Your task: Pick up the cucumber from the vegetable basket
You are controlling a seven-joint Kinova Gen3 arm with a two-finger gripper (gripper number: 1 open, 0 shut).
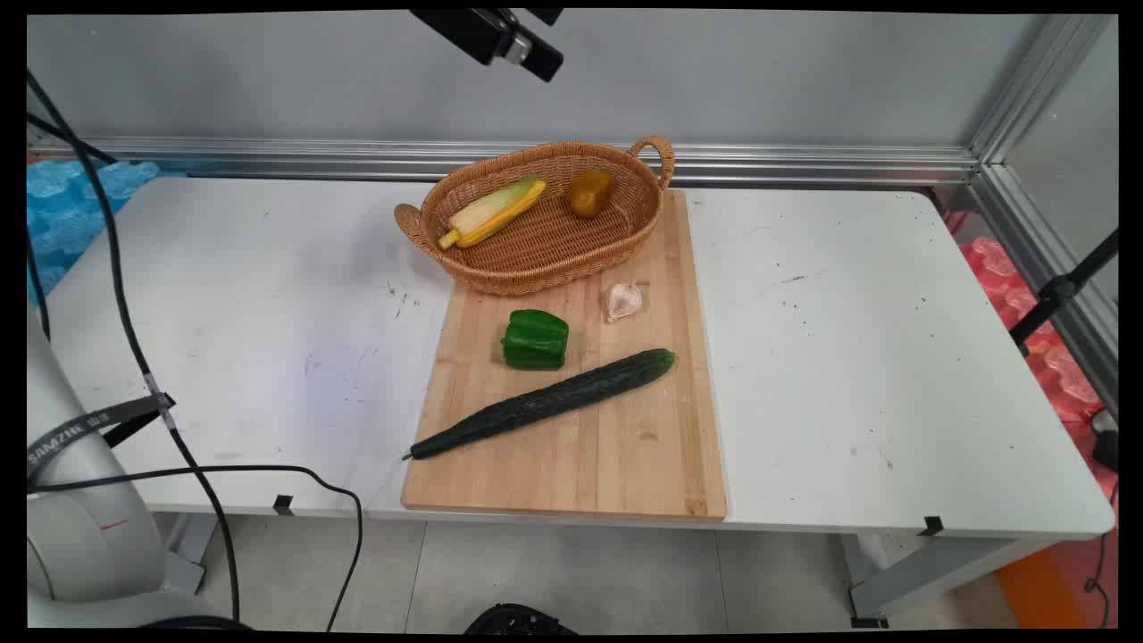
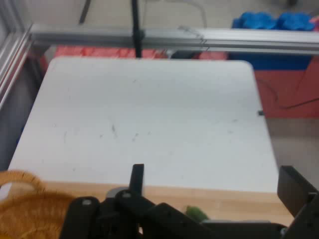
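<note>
1. You have the cutting board (image 1: 625,446) lying on the tabletop (image 1: 893,375), near its middle and reaching its near edge.
2. The basket (image 1: 536,259) sits on the board's far end, overhanging its left edge.
3. In the basket, the corn (image 1: 491,212) lies left and the yellow pepper (image 1: 589,193) right.
4. On the board before the basket, the green pepper (image 1: 535,339) lies left of the garlic (image 1: 623,300).
5. The cucumber (image 1: 545,402) lies diagonally before both.
6. The tool (image 1: 500,36) hangs high above the basket.

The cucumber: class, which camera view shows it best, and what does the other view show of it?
The main view: the whole cucumber lies slantwise on the cutting board, nothing covering it. In the hand view only a small green bit shows behind the hand; I cannot tell whether that is the cucumber.
</note>
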